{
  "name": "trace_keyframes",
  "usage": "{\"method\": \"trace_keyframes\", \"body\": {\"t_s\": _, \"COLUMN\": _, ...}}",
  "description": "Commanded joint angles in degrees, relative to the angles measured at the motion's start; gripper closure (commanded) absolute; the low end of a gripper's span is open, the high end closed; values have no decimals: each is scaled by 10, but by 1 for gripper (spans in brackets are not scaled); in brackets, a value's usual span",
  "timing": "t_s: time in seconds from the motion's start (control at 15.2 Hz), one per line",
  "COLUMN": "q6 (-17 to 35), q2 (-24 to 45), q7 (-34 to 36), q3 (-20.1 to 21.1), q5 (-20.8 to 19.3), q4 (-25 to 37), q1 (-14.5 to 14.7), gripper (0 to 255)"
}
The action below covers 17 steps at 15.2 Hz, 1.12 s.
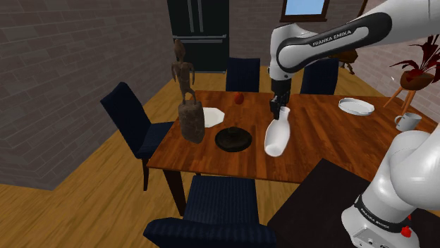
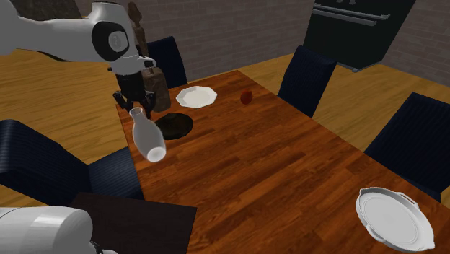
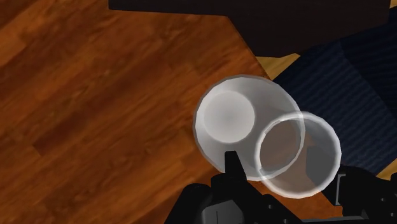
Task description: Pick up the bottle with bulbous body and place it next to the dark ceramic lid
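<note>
A white bottle with a bulbous body (image 1: 276,135) (image 2: 148,138) hangs tilted from its narrow neck, base close to the wooden table (image 1: 317,151) near its front edge. My black gripper (image 1: 280,107) (image 2: 134,107) is shut on the neck. In the wrist view the bottle's open mouth (image 3: 296,153) sits between my fingers (image 3: 232,167), with the round body (image 3: 238,121) beyond it. The dark round lid (image 1: 233,139) (image 2: 175,127) lies flat on the table, just beside the bottle on the shoulder view's left.
A brown carved figure (image 1: 189,106) stands beyond the lid, with a white plate (image 1: 211,115) and a small red fruit (image 1: 239,98) behind. A white dish (image 1: 356,106) and mug (image 1: 407,121) sit far right. Dark blue chairs (image 1: 211,204) ring the table.
</note>
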Motion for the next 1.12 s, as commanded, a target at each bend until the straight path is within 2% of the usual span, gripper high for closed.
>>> {"method": "trace_keyframes", "body": {"t_s": 0.0, "q6": 17, "q2": 5, "q7": 0, "q3": -1, "q5": 0, "q4": -12, "q1": 0, "gripper": 255}}
{"method": "trace_keyframes", "body": {"t_s": 0.73, "q6": 107, "q2": 41, "q7": -3, "q3": -7, "q5": 3, "q4": -66, "q1": 0, "gripper": 255}}
{"method": "trace_keyframes", "body": {"t_s": 1.06, "q6": 111, "q2": 43, "q7": -3, "q3": -7, "q5": 3, "q4": -68, "q1": 0, "gripper": 255}}
